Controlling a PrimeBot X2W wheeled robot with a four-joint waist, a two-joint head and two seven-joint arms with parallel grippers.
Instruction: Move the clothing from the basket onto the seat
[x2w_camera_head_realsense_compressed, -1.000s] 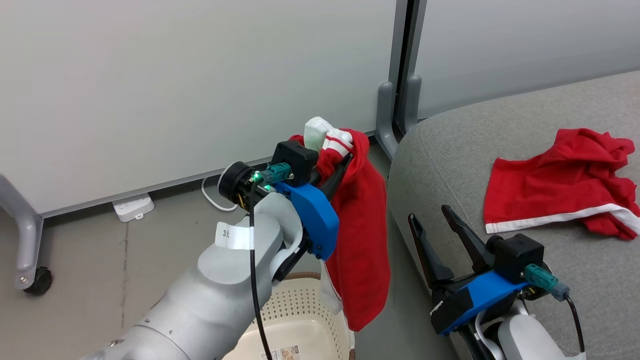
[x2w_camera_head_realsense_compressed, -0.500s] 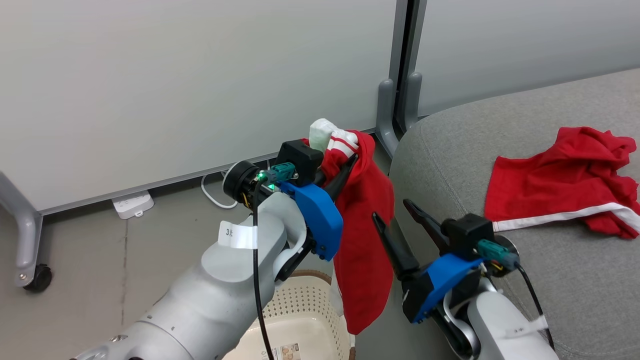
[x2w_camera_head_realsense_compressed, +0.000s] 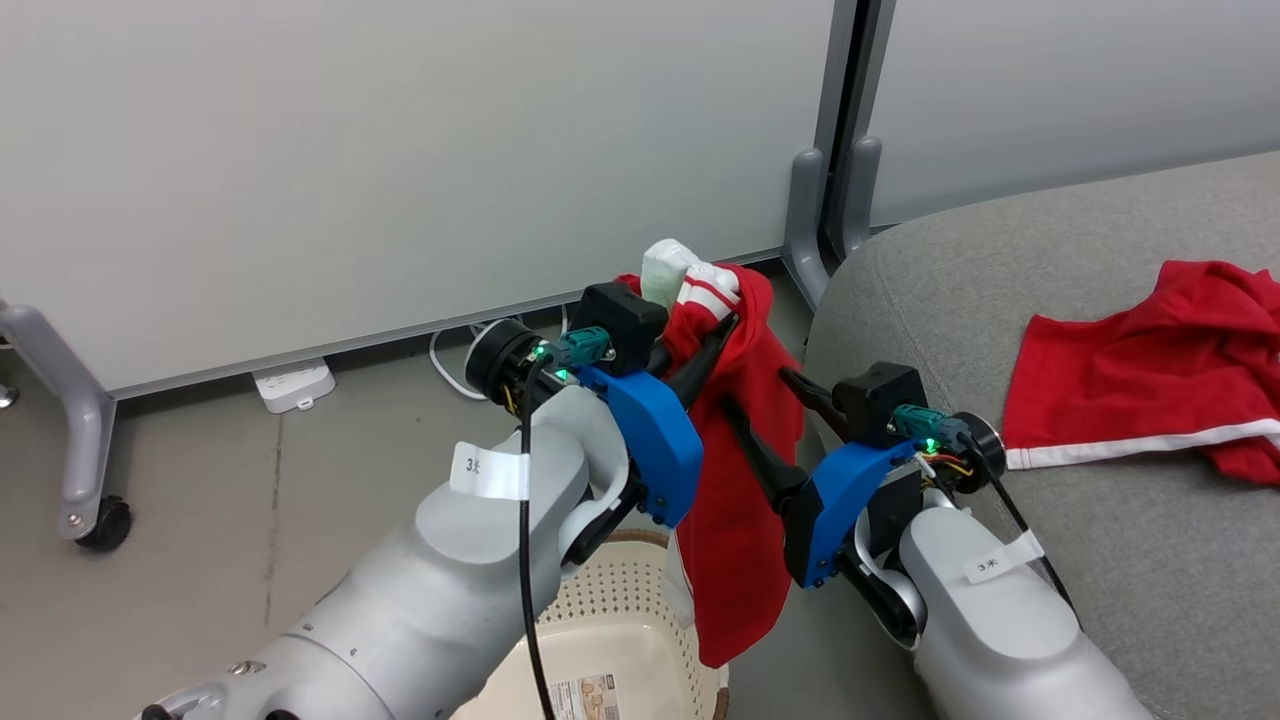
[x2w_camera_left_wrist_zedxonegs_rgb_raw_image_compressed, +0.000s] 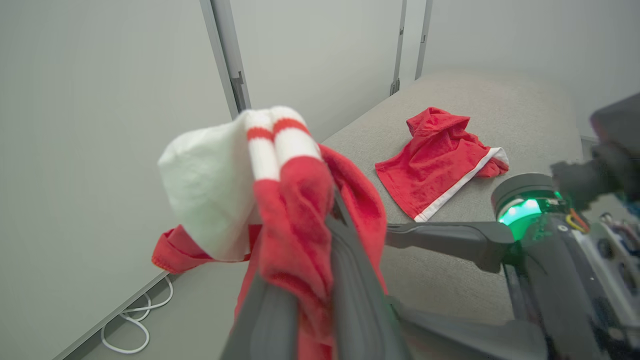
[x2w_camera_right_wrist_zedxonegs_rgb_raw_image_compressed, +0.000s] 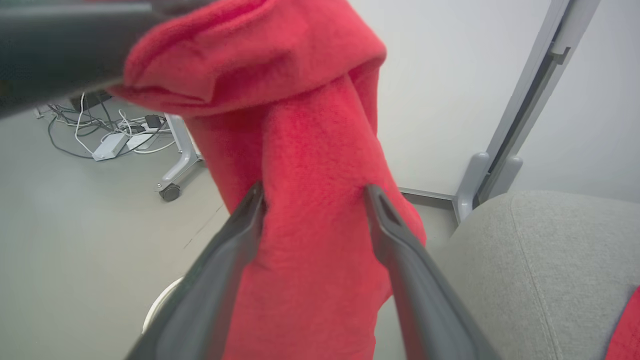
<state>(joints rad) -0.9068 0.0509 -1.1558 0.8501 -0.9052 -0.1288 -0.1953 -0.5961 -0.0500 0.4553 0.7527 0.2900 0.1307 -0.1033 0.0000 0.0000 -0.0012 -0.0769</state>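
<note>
- Left gripper (x2w_camera_head_realsense_compressed: 715, 335) was clamped on the held red garment (x2w_camera_head_realsense_compressed: 735, 520) near its white striped band; the bunched band stuck up past the fingertips and the rest hung straight down.
- The held red garment was in the air just off the seat (x2w_camera_head_realsense_compressed: 1100, 560), beside its rounded corner and not over the cushion. It looked fully clear of the basket.
- Right gripper (x2w_camera_head_realsense_compressed: 757, 392) was spread wide, one finger on each side of the hanging cloth part-way down. In the right wrist view the fingertips sat at the fabric's two edges, not closed on it.
- The laid red garment (x2w_camera_head_realsense_compressed: 1130, 380) lay crumpled on the seat, well in from the corner, white trim along its near edge. Neither gripper touched it.
- Basket (x2w_camera_head_realsense_compressed: 600, 600) stood on the floor beside the seat's corner, below the hanging cloth; the part in view held no clothing, with the label bare on its bottom.
- Progress, as judged: one garment delivered, the other lifted out but not yet carried across. Left to do: bring it over the cushion and let go.
- Right gripper seemed placed for a second hold or a hand-over; which one couldn't be told.
</note>
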